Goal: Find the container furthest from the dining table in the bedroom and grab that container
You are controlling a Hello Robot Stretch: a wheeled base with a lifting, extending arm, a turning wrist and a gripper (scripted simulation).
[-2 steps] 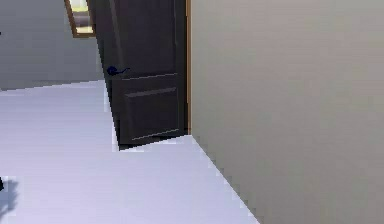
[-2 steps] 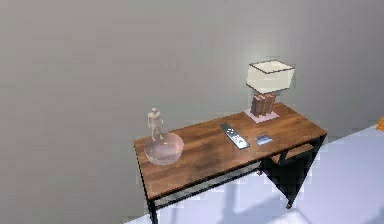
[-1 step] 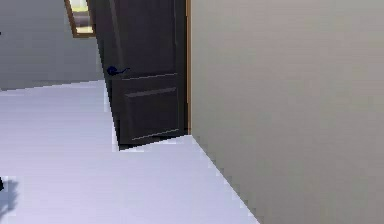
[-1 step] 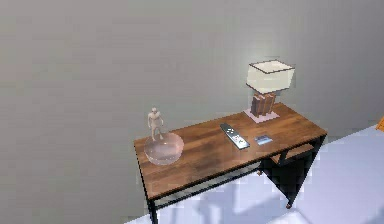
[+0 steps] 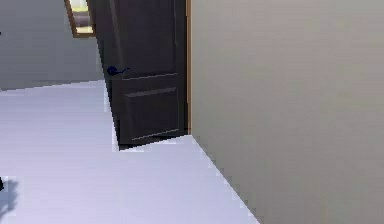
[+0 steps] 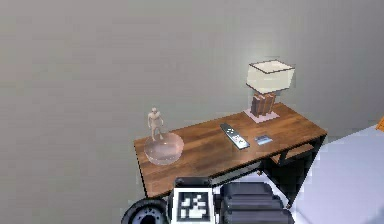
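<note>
A pale pink, see-through bowl [image 6: 162, 149] sits on the left end of a brown wooden desk [image 6: 205, 152] in the arm side view. A small figurine [image 6: 154, 121] stands just behind the bowl. At the bottom edge, a white marker square [image 6: 192, 205] shows with the gripper's dark body [image 6: 147, 213] to its right, low in front of the desk's near edge. Its far end is cut off, so I cannot tell whether it holds anything.
The desk also carries a table lamp [image 6: 269, 86], a remote [image 6: 235, 136] and a small flat card [image 6: 265, 141], against a plain grey wall. In the forward view a dark door [image 5: 148, 70] stands ajar beside a beige wall [image 5: 290, 100], with pale floor [image 5: 70, 150] to the left.
</note>
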